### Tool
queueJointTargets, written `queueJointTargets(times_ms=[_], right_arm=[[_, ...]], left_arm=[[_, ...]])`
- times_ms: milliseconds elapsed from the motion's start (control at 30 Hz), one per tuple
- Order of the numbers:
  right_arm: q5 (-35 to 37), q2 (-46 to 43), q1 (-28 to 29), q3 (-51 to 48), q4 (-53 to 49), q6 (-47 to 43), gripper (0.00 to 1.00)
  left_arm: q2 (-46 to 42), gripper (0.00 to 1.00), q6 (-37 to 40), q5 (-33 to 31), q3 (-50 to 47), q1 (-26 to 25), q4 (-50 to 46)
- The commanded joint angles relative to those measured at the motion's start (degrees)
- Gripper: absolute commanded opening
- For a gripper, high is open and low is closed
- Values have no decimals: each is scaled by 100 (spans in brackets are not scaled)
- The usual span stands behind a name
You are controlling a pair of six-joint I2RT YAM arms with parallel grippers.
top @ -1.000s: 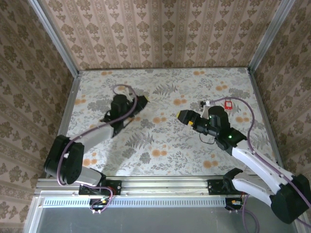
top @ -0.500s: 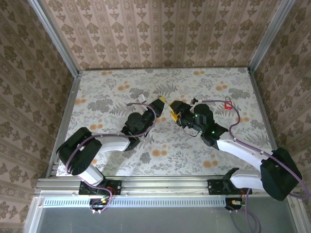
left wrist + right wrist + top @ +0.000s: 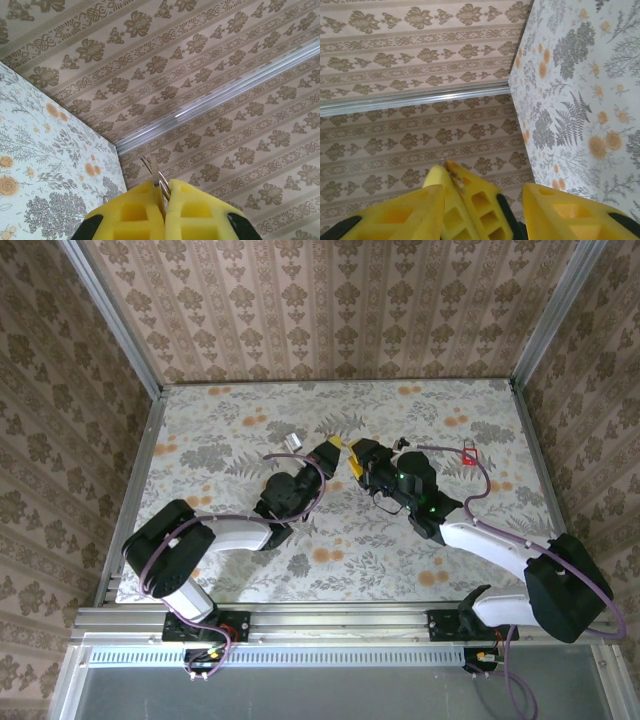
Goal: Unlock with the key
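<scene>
Clamping a thin, silver metal key (image 3: 154, 172) between its closed fingers of yellow plastic with square hollow cells, the left gripper (image 3: 331, 448) sits over the middle of the floral-print table (image 3: 220, 420). The right gripper (image 3: 355, 458) has matching yellow fingers (image 3: 570, 215) standing apart, straddling the left gripper's tip.

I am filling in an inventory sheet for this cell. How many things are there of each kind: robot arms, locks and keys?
Robot arms: 2 (left arm, right arm)
Red padlock: 1
Key: 1, pinched in the left gripper
Total: 4
</scene>
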Motion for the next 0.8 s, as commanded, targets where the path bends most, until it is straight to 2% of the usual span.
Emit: queueJointTargets(times_ms=[0, 333, 767], right_arm=[[141, 201, -2, 193, 461, 156, 45], [129, 479, -11, 289, 750, 283, 39], [92, 498, 14, 316, 886, 443, 23]], left_arm=[[65, 0, -114, -108, 121, -52, 299], [80, 0, -139, -175, 113, -119, 298], [184, 0, -186, -256, 113, -229, 315]])
